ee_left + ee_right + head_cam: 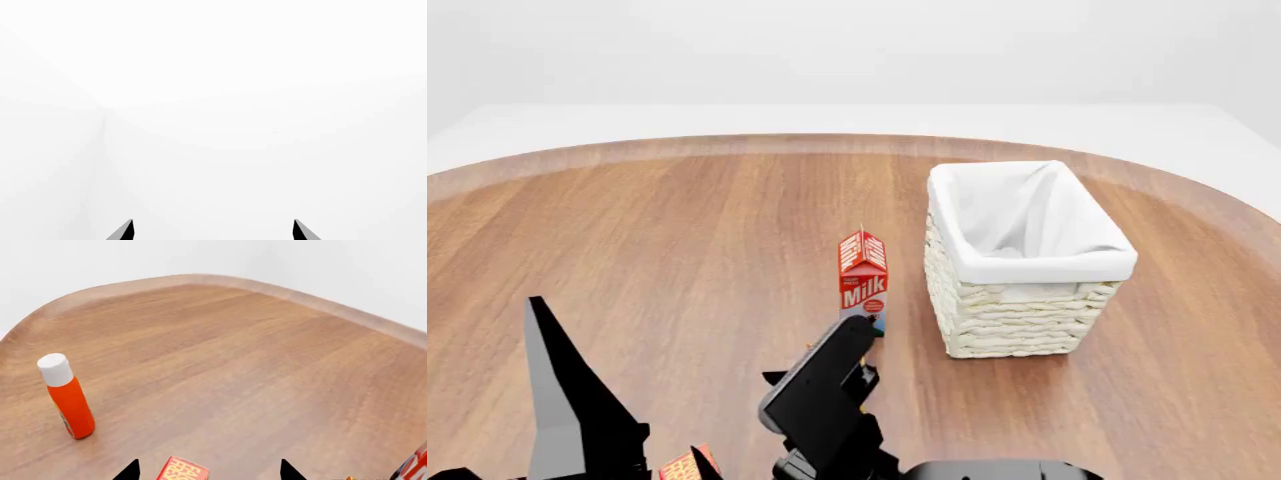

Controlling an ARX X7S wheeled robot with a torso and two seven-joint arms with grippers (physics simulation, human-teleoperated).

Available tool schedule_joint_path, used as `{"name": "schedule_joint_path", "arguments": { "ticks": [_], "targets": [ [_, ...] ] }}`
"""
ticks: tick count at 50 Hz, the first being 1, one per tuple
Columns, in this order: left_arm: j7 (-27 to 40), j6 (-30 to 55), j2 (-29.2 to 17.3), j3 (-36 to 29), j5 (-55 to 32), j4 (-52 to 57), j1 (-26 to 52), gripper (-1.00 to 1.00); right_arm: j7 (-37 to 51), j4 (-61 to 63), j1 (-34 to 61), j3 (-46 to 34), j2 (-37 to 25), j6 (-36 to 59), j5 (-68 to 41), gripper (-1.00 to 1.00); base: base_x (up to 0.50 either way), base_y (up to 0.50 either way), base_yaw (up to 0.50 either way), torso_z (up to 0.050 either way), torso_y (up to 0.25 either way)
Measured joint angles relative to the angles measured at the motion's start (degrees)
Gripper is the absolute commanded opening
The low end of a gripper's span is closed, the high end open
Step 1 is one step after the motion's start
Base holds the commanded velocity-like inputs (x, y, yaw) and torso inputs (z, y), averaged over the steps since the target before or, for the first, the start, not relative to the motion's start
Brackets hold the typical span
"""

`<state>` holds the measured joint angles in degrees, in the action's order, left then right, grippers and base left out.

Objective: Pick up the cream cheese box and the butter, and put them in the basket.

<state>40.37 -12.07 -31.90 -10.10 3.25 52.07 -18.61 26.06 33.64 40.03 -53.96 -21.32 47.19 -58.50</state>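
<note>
The right gripper (208,471) sat low over the wooden table (667,250), its two dark fingertips (129,471) spread wide with nothing clamped between them, and right there in the gap, at the frame's edge, poked the butter (181,470), a red-orange box with yellow lettering, only its top corner showing. In the head view that same box (686,466) peeked out at the very bottom, between the two dark arms. Well off to one side on the wood stood an orange bottle (67,397) with a white cap, upright and alone. The left gripper (212,231) pointed at nothing but blank white, its two tips apart and empty. Further out on the table, the basket (1014,300), white wicker with a cloth lining, stood upright toward the right, with only lining visible inside it. Just to its left the red milk carton (862,272) stood tall, its lower part bluish and partly hidden by the arm. The cream cheese box could not be made out with any certainty.
</note>
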Motion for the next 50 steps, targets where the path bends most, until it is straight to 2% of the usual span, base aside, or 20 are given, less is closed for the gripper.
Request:
{"name": "schedule_joint_path", "arguments": {
  "ticks": [50],
  "targets": [
    [0.02,-0.61,-0.15,-0.02,0.37,0.23,-0.57,1.00,5.77,-0.39,-12.31,-0.45,2.28,-9.79,4.59,1.00,0.00,0.00,0.00,0.000,0.000]
  ]
}}
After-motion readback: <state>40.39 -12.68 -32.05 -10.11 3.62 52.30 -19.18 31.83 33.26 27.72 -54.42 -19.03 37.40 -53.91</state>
